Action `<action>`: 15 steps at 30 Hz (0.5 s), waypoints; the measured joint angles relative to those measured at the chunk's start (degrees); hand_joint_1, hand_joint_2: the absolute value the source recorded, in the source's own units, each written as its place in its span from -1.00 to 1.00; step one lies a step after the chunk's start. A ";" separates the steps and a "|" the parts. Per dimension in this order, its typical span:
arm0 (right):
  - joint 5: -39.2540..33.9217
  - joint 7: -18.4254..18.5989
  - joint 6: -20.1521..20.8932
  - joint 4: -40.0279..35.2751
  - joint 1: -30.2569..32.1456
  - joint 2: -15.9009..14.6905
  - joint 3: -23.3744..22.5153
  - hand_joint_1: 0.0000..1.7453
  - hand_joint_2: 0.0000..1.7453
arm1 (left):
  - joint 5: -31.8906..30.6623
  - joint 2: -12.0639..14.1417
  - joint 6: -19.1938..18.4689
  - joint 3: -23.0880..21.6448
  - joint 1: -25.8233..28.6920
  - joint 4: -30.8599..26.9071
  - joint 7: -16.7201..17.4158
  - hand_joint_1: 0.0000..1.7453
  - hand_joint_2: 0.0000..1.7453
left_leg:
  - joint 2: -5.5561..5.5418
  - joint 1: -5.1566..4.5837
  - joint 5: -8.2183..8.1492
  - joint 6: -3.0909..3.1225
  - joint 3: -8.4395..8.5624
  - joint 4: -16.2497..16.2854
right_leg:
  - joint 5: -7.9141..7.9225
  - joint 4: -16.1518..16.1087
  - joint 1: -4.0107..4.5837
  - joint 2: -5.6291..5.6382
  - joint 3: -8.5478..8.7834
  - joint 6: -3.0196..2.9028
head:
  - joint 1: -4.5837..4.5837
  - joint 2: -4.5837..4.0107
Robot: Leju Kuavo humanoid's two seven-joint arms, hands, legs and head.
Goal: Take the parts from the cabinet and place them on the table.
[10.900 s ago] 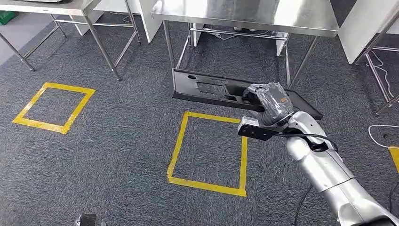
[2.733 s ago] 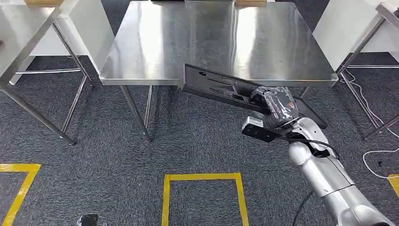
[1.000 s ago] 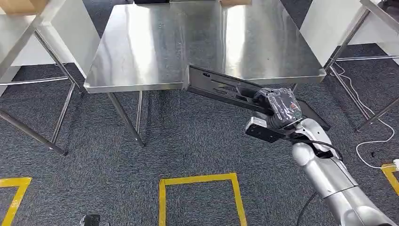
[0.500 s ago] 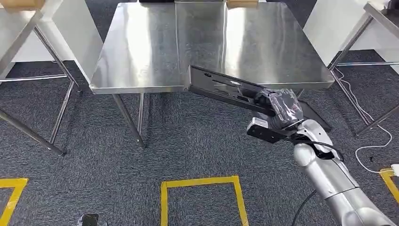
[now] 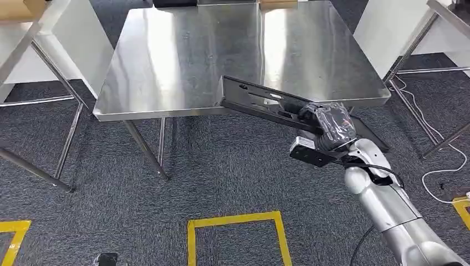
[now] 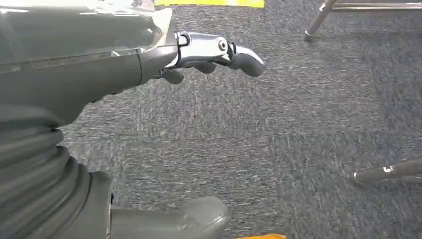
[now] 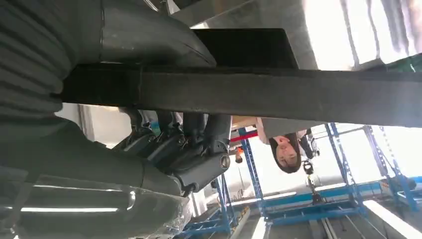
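On grey carpet with yellow tape squares stands a bare stainless-steel table [image 5: 183, 61], over whose near edge the right robot hand [image 5: 328, 126] grips a long black plastic panel [image 5: 260, 102].

No legible text, label, brand, number or sign appears in any view. The yellow tape [image 5: 235, 220] on the carpet forms plain outlines without characters. A small orange mark on the cover of the right hand [image 5: 331, 123] is too small to read.
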 joint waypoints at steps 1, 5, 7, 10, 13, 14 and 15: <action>0.00 0.02 0.00 0.00 -0.01 0.07 0.00 0.68 1.00 | 0.00 0.02 0.00 0.00 0.00 0.00 0.00 -1.00 1.00 | 0.00 0.14 2.88 0.00 1.76 -4.41 | -0.40 0.00 -0.09 0.06 0.60 0.22 | 0.00 0.00; -0.07 0.04 0.00 0.00 -0.34 0.18 0.05 0.68 1.00 | 0.13 0.02 0.07 0.00 0.05 0.07 -0.13 -1.00 1.00 | -0.18 -0.46 3.73 0.97 5.30 -11.26 | -1.35 -0.07 0.53 0.22 1.05 1.68 | 0.13 0.00; -0.09 0.02 0.00 -0.02 -0.37 0.24 0.07 0.68 1.00 | 0.28 0.00 0.13 0.02 0.07 0.05 -0.24 -1.00 1.00 | -0.15 -0.64 3.61 1.92 5.68 -11.64 | -1.66 -0.41 0.89 0.19 1.44 2.47 | 0.13 0.00; -0.09 0.07 -0.02 -0.07 -0.46 0.37 0.05 0.68 1.00 | 0.50 -0.09 0.24 0.04 0.10 0.04 -0.44 -1.00 1.00 | -0.29 -0.56 3.44 2.96 6.72 -12.31 | -3.06 3.06 0.48 -0.29 -0.42 2.43 | 0.24 0.00; 0.24 0.07 0.17 0.22 -0.47 0.90 0.57 0.68 1.00 | 1.16 0.04 0.59 0.09 0.15 0.07 -0.55 -1.00 1.00 | -0.24 -0.69 2.59 3.79 7.57 -12.28 | -7.21 17.62 0.47 -0.26 -9.09 2.07 | 0.35 0.00; 0.26 0.07 0.33 0.42 -0.48 1.14 0.77 0.68 1.00 | 1.31 0.00 0.59 0.11 0.21 0.09 -0.61 -1.00 1.00 | -0.30 -0.80 2.31 3.81 7.89 -12.26 | -6.99 19.46 0.42 -0.27 -10.79 2.37 | 0.33 0.00; 0.28 0.07 0.46 0.68 -0.48 1.55 1.03 0.68 1.00 | 1.40 -0.04 0.61 0.13 0.26 0.11 -0.76 -1.00 1.00 | -0.40 -0.83 1.90 3.74 8.39 -12.26 | -5.43 18.06 0.41 -0.28 -10.92 2.77 | 0.29 0.00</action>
